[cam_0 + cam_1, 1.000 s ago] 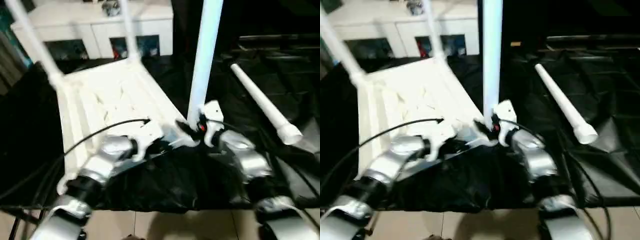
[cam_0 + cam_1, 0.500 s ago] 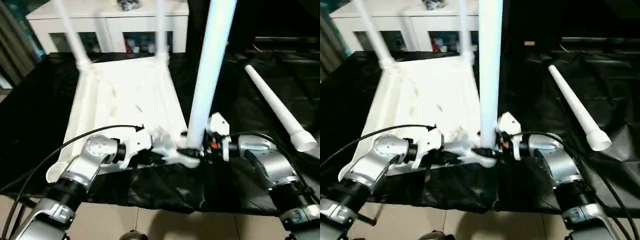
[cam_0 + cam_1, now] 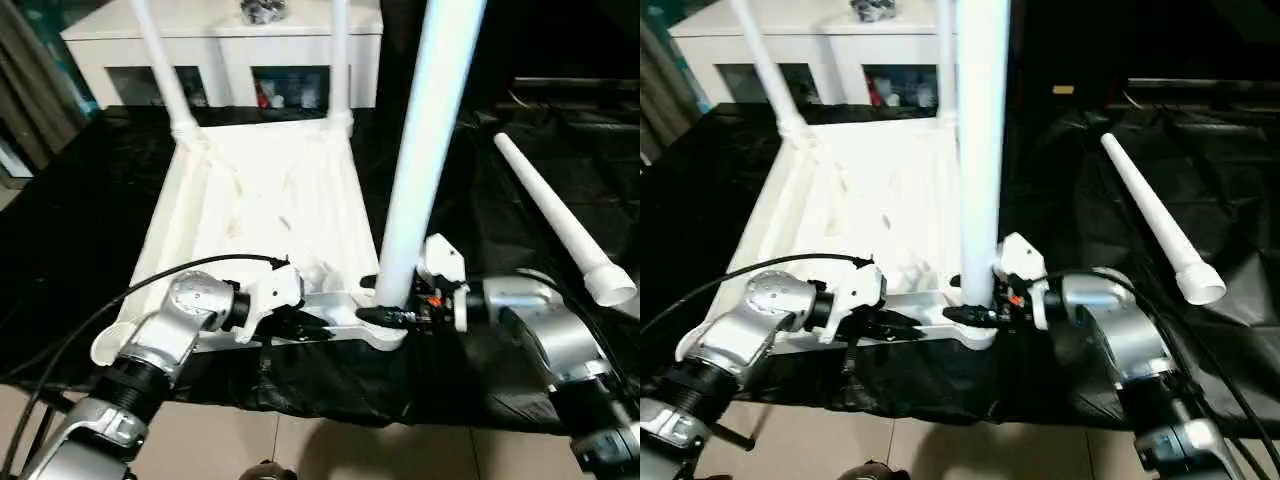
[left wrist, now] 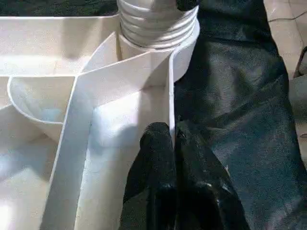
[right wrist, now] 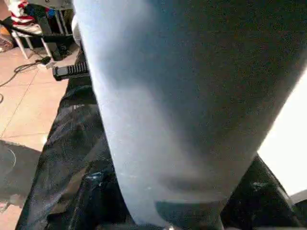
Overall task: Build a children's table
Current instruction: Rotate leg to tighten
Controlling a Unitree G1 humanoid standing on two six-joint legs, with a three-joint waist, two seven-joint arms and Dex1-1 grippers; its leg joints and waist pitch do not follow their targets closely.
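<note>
now the right gripper point(image 3: 385, 316) has narrowed around the third leg point(image 3: 420, 160), seated at the tabletop's point(image 3: 270, 215) five o'clock socket; left gripper point(image 4: 171, 139) pinches the rim.

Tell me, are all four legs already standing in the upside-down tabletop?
No: one leg lies loose on the black cloth beside the tabletop, while three stand in its corners.

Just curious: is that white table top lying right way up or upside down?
Upside down. The top shows its ribbed underside, and three legs rise from its corner sockets.
</note>
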